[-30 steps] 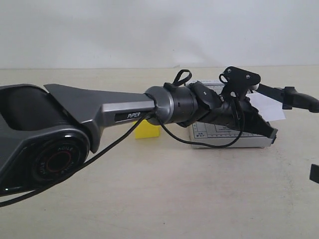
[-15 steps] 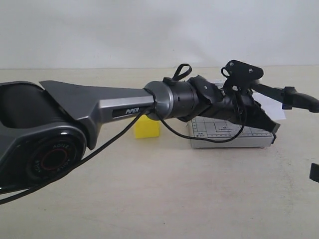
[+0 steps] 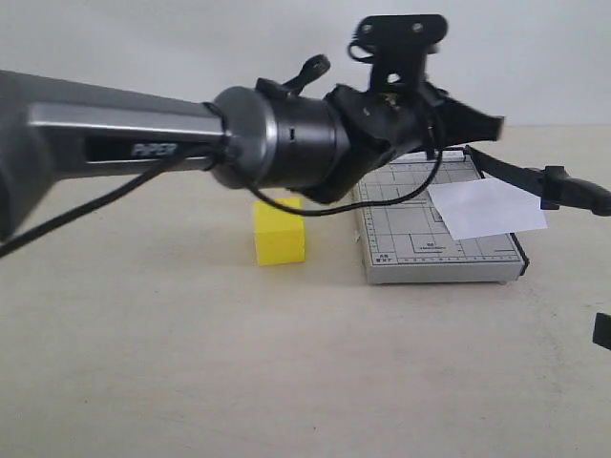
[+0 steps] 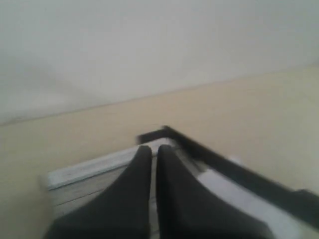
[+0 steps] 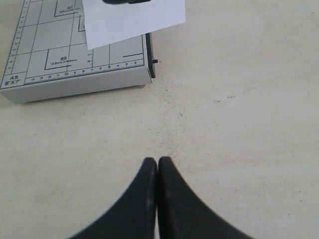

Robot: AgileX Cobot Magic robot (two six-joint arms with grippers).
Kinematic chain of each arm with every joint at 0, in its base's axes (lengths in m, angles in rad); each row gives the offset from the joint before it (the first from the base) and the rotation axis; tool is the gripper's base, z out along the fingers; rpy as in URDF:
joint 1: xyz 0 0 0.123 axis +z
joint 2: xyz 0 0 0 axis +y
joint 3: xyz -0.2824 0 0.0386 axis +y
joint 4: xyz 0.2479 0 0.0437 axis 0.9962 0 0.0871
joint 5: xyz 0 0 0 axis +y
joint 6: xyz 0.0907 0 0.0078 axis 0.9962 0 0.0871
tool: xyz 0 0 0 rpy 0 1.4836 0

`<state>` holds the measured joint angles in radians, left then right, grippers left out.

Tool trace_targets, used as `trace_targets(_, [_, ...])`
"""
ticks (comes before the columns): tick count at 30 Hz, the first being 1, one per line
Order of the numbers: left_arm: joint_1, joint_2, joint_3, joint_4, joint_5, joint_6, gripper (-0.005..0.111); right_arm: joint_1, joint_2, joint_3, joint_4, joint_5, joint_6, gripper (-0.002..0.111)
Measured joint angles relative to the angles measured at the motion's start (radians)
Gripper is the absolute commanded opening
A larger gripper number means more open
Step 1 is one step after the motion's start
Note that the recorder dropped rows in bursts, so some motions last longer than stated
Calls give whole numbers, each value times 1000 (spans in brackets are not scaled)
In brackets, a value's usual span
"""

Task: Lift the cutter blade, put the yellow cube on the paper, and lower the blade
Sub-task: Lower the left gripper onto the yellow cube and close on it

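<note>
In the exterior view, the left arm reaches across from the left. Its end effector hangs above the far end of the grey gridded cutter board. This is the only view that shows the yellow cube: bright, matte and plain-faced, it sits on the desk just left of the board without touching it. The cutter blade is a slim black lever with a thicker handle. Its long axis runs from the board's far corner out to the right, lifted clear of the board. The paper, white and blank, lies on the board's right side with one corner hanging past the edge beneath the blade.

The left wrist view is blurred. The left end effector has its fingers drawn almost together, a thin sliver between them and nothing in it. Beyond them the cutter blade slants away as a dark bar over the pale board.

The right wrist view shows what the exterior view does not: the right end effector is pressed closed and empty over bare desk. It is well apart from the cutter board. The paper overlaps the board's edge, with a dark shape, probably the blade's handle, just at the frame edge.
</note>
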<state>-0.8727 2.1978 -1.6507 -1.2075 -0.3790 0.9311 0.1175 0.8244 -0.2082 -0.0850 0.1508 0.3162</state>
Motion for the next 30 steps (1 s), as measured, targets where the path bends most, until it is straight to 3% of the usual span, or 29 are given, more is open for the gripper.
trace_targets(3, [-54,-131,262,-98,-268,80,4,0,0,0,0,0,0,0])
trace_targets(6, [-100,-258,453,-142,-329,109,4,0,0,0,0,-13,0,0])
trace_targets(9, [-143,-347,553,-220,-404,83,4,0,0,0,0,-24,0,0])
trace_targets(15, [-154,-369,588,-434,-532,46,4,0,0,0,0,-15,0,0])
trace_targets(26, [-154,-289,588,-517,-490,40,5,0,0,0,0,-9,0,0])
trace_targets(30, [-154,-256,588,-521,-465,40,18,0,0,0,0,-5,0,0])
